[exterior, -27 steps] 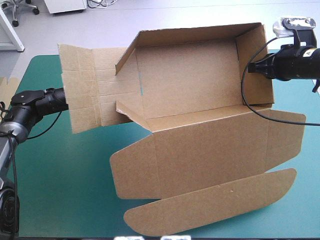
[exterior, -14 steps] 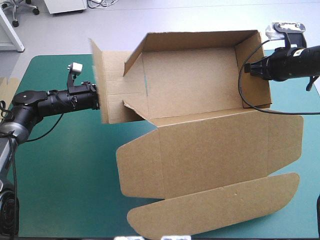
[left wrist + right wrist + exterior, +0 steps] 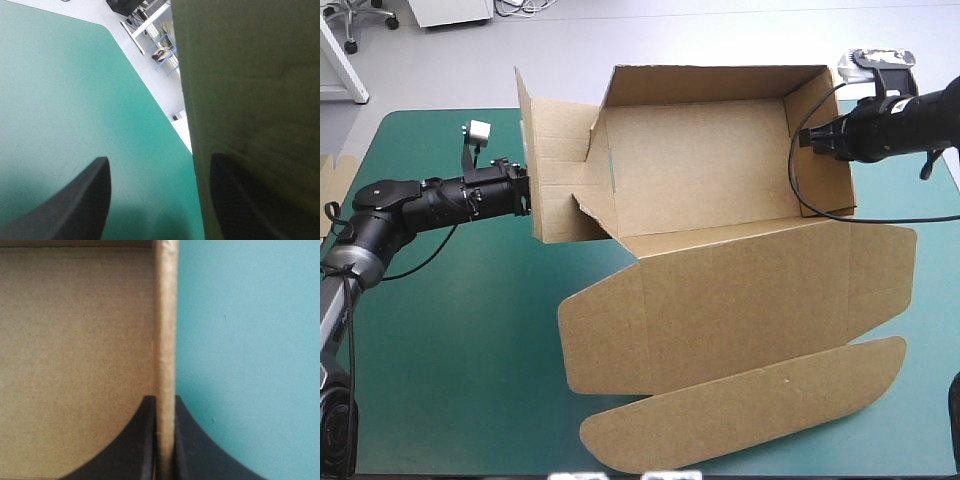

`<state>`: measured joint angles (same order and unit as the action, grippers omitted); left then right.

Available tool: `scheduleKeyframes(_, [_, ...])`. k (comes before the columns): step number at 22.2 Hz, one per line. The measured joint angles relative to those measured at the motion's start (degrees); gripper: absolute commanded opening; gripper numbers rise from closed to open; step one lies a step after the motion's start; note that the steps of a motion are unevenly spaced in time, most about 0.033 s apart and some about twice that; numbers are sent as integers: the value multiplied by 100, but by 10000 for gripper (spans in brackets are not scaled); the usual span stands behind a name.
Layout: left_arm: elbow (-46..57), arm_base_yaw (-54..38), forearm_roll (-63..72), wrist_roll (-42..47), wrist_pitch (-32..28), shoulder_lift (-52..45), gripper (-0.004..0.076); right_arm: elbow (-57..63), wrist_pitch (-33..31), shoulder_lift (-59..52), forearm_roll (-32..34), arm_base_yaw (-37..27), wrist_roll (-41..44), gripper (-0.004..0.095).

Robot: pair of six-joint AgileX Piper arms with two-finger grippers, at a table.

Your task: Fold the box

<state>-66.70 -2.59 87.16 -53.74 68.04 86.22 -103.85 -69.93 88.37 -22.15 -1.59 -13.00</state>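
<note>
Brown board: the box (image 3: pixel 720 170) lies in the middle of the table, toward its far edge, on the teal-green cover (image 3: pixel 450 350). It is partly formed into an open tray.
Walls up: the far wall (image 3: pixel 710 85) stands, and so does the right end wall (image 3: pixel 820 150). The near wall appears raised too, though from above it shows only edge-on.
Left end panel (image 3: pixel 552 190): it is tipped up close to upright but not tucked. It stands just outside the tray, with two small corner tabs (image 3: pixel 595 215) pointing inward beside it.
Lid (image 3: pixel 750 300): it sticks out above the cover toward the near edge, with its rounded tuck flap (image 3: pixel 750 405) spread flat beyond it.
Left gripper (image 3: pixel 159 158): its fingers are spread wide. One hangs over bare cover and the other lies against the outer face of the left end panel, so it pushes the board and does not pinch it.
Right gripper (image 3: pixel 164 397): its fingers are nearly together, pinching the top edge of the right end wall. The tray floor is on one side and the cover on the other.
Done, as I judge it: three walls are raised and the right end is steadied.
Left to do: bring the left end panel fully upright, fold it over the corner tabs and lock it into the floor.
Risk: the tray may slide away from the push if the right-hand pinch slips.
</note>
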Motion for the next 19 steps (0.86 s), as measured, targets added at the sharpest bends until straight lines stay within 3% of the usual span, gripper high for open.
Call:
scheduleKeyframes(9, [0, 475, 277, -64, -149, 0, 430, 0, 25, 0, 173, 0, 17, -3])
scheduleKeyframes(12, [0, 572, 71, -265, -800, 0, 430, 0, 42, 95, 328, 0, 145, -3])
scheduleKeyframes(19, [0, 1010, 27, -408, -1081, 0, 430, 18, 141, 441, 466, 11, 192, -3])
